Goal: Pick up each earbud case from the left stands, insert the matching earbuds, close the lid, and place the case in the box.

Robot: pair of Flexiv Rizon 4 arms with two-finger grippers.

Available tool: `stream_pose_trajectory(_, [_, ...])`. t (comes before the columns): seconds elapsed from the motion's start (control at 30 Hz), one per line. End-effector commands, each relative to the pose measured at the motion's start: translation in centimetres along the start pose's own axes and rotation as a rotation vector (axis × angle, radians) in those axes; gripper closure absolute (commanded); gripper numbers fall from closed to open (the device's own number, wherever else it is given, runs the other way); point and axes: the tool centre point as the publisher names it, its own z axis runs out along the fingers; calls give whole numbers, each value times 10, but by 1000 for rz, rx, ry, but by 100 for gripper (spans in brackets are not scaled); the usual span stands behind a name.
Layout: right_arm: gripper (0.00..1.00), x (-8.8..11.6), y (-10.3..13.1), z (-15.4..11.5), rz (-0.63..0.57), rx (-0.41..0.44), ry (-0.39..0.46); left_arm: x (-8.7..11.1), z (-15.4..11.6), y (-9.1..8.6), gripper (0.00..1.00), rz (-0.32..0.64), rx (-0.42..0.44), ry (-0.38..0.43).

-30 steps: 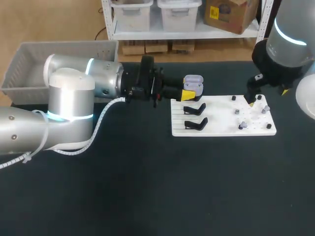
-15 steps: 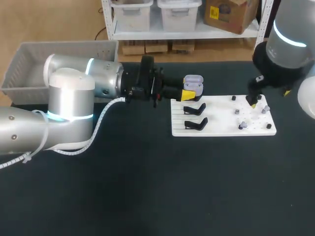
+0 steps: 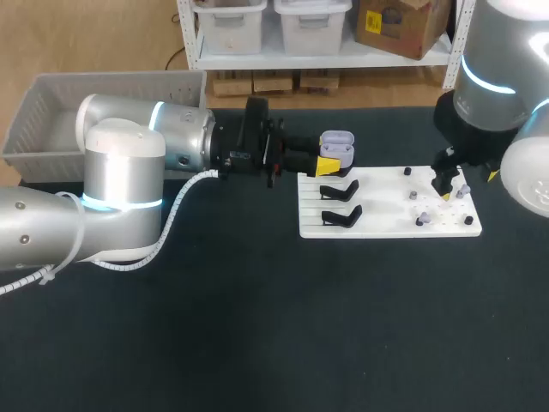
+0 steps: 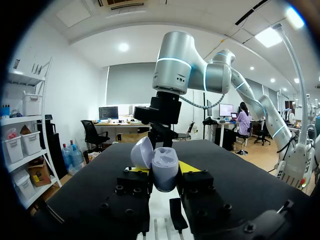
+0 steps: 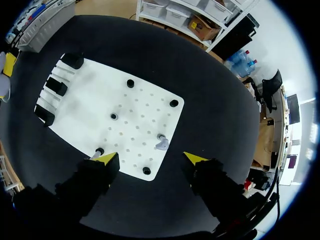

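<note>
My left gripper [image 3: 329,165] is shut on an open lavender earbud case [image 3: 336,143], held in the air above the back left corner of the white board [image 3: 386,225]. In the left wrist view the case [image 4: 164,169] stands between the yellow tips, its lid [image 4: 142,152] tipped back. Three empty black stands [image 3: 340,189] sit on the board's left half. My right gripper [image 3: 447,186] hangs open over the board's right half. From its own wrist the right gripper [image 5: 150,158] straddles a lavender earbud [image 5: 161,145] on a peg without touching it.
A grey basket [image 3: 51,112] stands at the back left of the table. More small earbuds and black pegs [image 3: 419,221] dot the right half of the board [image 5: 130,100]. Dark table surface lies open in front of the board.
My right gripper has come down and slightly right, closer to the pegs on the board. The left arm and the case have not moved.
</note>
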Motion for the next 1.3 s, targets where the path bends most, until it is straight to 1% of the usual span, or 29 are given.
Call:
stream_pose_trajectory(0.03, [36, -2, -2, 4, 1, 0, 7, 1, 0, 0, 100, 3, -2, -3])
stream_pose_trajectory(0.07, [40, -2, -2, 6, 4, -1, 10, 1, 0, 0, 100, 3, -2, -3])
stream_pose_trajectory(0.1, [39, -2, -2, 7, 5, -2, 12, 1, 0, 0, 100, 3, -2, -3])
stream_pose_trajectory(0.17, [55, -1, -2, 10, 4, -3, 17, 1, 0, 0, 100, 3, -2, -3])
stream_pose_trajectory(0.2, [58, -1, -2, 11, 5, -4, 19, 1, 0, 0, 100, 3, -2, -3])
stream_pose_trajectory(0.23, [58, -1, -3, 12, 5, -4, 22, 1, 0, 0, 100, 3, -2, -3])
stream_pose_trajectory(0.33, [53, -1, -3, 14, 4, -5, 26, 1, 0, 0, 100, 3, -2, -3])
stream_pose_trajectory(0.4, [53, -1, -3, 15, 4, -6, 29, 1, 0, 0, 100, 3, -2, -3])
stream_pose_trajectory(0.5, [55, -1, -3, 19, 4, -7, 35, 1, 0, 0, 100, 3, -2, -3])
stream_pose_trajectory(0.7, [55, -2, -6, 25, 15, -6, 47, 1, 0, 0, 100, 3, -2, -3])
stream_pose_trajectory(1.0, [60, -4, -11, 29, 26, -9, 53, 1, 0, 0, 100, 3, -2, -3])
stream_pose_trajectory(1.1, [64, -4, -11, 31, 27, -10, 56, 1, 0, 0, 100, 3, -2, -3])
stream_pose_trajectory(1.3, [65, -5, -13, 34, 33, -10, 59, 1, 0, 0, 100, 3, -2, -3])
